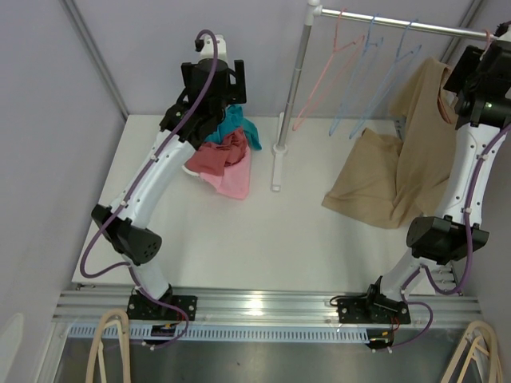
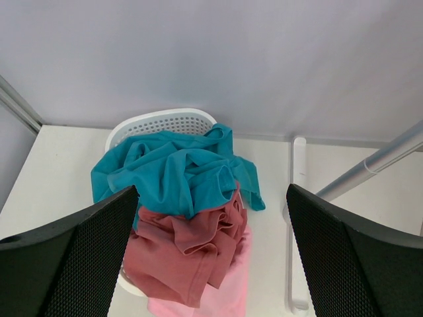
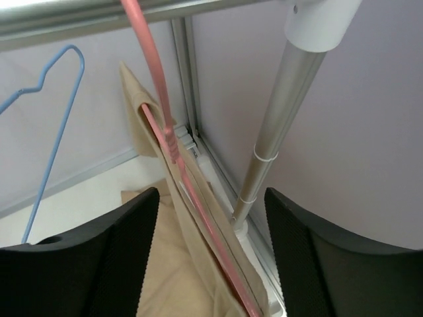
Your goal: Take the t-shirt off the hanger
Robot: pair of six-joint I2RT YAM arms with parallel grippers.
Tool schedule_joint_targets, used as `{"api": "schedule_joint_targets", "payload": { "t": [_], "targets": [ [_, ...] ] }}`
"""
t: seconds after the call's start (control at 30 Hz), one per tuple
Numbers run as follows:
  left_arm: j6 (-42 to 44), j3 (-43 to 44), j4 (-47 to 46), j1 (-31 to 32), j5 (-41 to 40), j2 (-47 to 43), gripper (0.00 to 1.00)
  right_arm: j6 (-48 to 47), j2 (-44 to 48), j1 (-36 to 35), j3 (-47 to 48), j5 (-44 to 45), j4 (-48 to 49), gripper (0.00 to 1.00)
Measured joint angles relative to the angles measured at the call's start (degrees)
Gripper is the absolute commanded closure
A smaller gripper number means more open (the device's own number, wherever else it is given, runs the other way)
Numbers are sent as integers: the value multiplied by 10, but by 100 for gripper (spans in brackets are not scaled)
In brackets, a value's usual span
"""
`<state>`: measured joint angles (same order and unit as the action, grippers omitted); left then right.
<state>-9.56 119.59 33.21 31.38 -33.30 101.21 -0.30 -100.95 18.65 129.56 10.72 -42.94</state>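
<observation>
A tan t-shirt (image 1: 403, 159) hangs from the rail (image 1: 399, 25) at the back right, and its lower part lies spread on the table. In the right wrist view the t-shirt (image 3: 168, 264) is on a pink hanger (image 3: 162, 125) hooked over the rail. My right gripper (image 1: 469, 80) is up by the shirt's collar. It is open (image 3: 211, 264), with the hanger and collar between its fingers, and touches neither. My left gripper (image 1: 209, 120) is open (image 2: 211, 264) and empty above a basket of clothes.
A white basket (image 2: 165, 122) at the back left holds teal (image 2: 178, 172), red (image 2: 185, 251) and pink garments. Bare pink (image 1: 323, 76) and blue hangers (image 1: 375, 72) hang on the rail. The rail's upright posts (image 1: 294, 88) (image 3: 277, 139) stand on the table. Grey walls enclose the table.
</observation>
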Motion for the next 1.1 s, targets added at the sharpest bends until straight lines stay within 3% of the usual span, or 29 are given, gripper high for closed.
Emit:
{"api": "schedule_joint_targets", "payload": {
  "t": [0.03, 0.07, 0.1, 0.27, 0.4, 0.5, 1.1],
  "targets": [
    [3, -1, -4, 3, -5, -2, 0, 0, -1, 1, 0, 1, 4, 35],
    [6, -2, -8, 6, -9, -4, 0, 0, -2, 1, 2, 2, 8, 47],
    [6, -3, -10, 9, -11, -4, 1, -3, -4, 2, 4, 2, 10, 53],
    [7, -10, -10, 14, -21, -4, 0, 0, -18, 3, 7, -2, 17, 62],
    [7, -10, -9, 14, -28, -4, 0, 0, -30, 4, 7, -12, 17, 90],
    [7, -11, -9, 15, -33, -4, 1, 2, -33, 3, 10, -20, 16, 98],
    [21, -49, -14, 29, -56, -26, 0, 22, -32, -1, 39, -56, 12, 100]
  ]
}}
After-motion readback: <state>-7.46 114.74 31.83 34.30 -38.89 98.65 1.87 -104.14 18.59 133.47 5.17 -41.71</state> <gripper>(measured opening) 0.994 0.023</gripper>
